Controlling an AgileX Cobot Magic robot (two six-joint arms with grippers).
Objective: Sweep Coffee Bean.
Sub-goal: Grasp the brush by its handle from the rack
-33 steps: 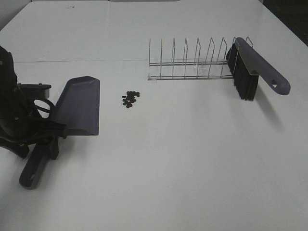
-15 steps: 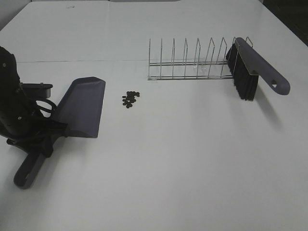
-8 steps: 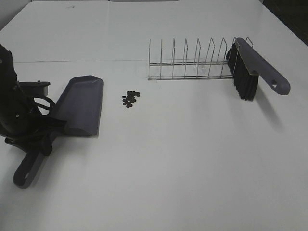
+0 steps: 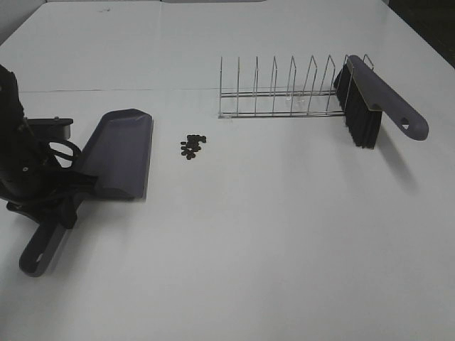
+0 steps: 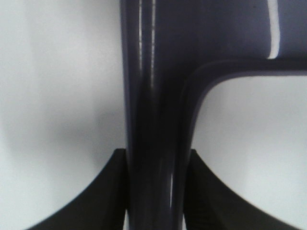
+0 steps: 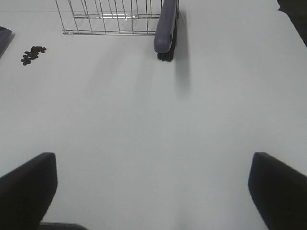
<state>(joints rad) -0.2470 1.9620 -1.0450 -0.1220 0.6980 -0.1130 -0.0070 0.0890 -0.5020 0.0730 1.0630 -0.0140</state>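
Observation:
A small cluster of dark coffee beans (image 4: 192, 146) lies on the white table, also in the right wrist view (image 6: 32, 54). A grey-purple dustpan (image 4: 119, 153) lies left of the beans, its mouth a short gap from them. My left gripper (image 4: 65, 202) is shut on the dustpan's handle (image 5: 153, 120); its black fingers (image 5: 109, 191) press both sides. A grey brush (image 4: 380, 103) with black bristles leans on the right end of a wire rack (image 4: 277, 92). My right gripper (image 6: 153, 191) is open and empty, well short of the brush (image 6: 165, 28).
The wire rack (image 6: 110, 19) stands behind and to the right of the beans. The table's far right corner and its dark edge (image 4: 426, 28) lie behind the brush. Bare white tabletop (image 4: 270, 234) fills the front.
My left gripper has shifted the dustpan slightly: the handle's end swung left and the pan turned a little. The beans, brush and rack have not moved.

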